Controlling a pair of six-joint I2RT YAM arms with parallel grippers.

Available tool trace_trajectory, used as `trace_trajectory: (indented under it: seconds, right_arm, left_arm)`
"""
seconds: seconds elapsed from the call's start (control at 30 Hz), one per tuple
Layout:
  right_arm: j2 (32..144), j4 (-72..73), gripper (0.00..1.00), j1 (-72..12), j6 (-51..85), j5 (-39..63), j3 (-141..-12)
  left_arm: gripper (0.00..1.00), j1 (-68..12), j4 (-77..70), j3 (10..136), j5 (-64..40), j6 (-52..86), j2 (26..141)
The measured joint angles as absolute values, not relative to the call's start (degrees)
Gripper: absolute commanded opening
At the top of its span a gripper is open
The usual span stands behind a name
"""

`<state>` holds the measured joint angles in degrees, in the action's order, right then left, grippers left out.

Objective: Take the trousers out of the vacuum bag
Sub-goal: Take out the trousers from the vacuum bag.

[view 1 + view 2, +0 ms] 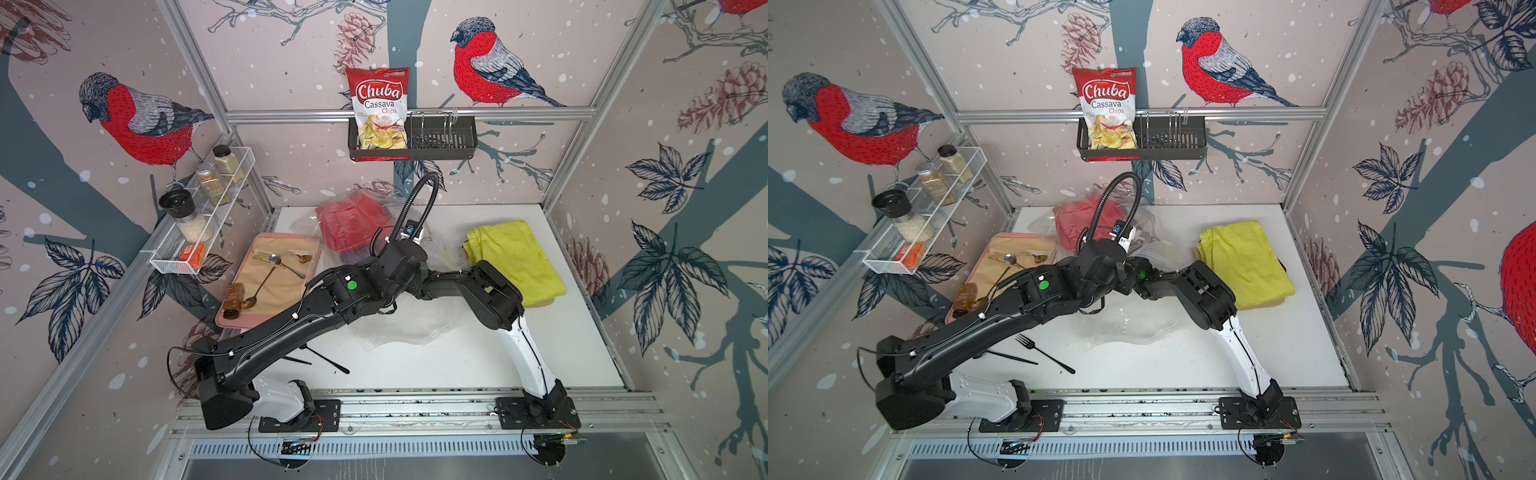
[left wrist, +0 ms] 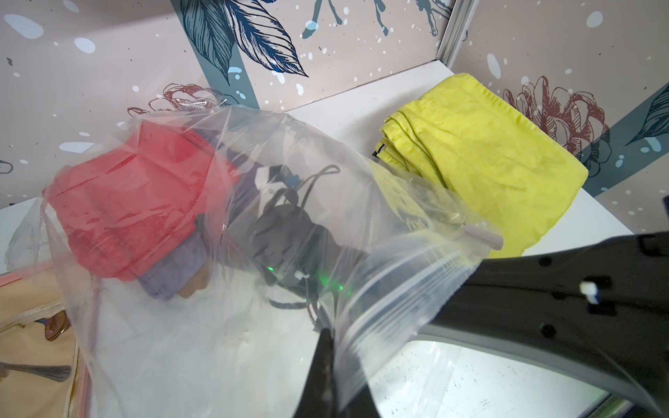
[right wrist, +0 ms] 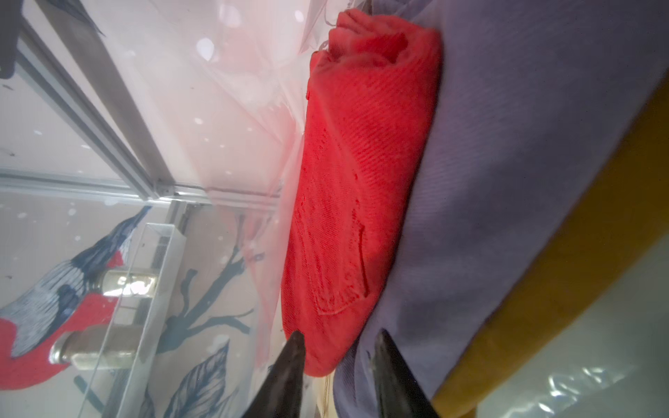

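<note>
Bird-print walls point(image 1: 291, 62), white tabletop point(image 1: 457, 353), yellow-green trousers point(image 1: 519, 257) beside clear vacuum bag point(image 1: 399, 328)

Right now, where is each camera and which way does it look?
Top views: high overhead, looking down on the white table; left arm, right arm show.
Left wrist: faces the clear plastic vacuum bag; left jaws pinch its zip edge.
Right wrist: inside the bag, facing folded red trousers; right jaws show, apart.
Shared: red trousers, everywhere.

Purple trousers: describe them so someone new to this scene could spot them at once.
On the white table, find the clear vacuum bag. Inside lies a stack of folded cloth; the purple trousers are the layer sandwiched between the red trousers and the mustard trousers.
</note>
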<state>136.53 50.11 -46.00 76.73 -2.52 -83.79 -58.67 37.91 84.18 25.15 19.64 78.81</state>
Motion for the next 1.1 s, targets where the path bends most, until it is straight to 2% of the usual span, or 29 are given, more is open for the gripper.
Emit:
trace_trajectory:
  seconds: [1.1]
  right_arm:
    - [142.9, 42.7, 0.35, -44.9, 78.3, -1.3, -95.5]
  left_arm:
    - [0.0, -58.7, 37.9, 84.5, 25.3, 19.5, 80.1]
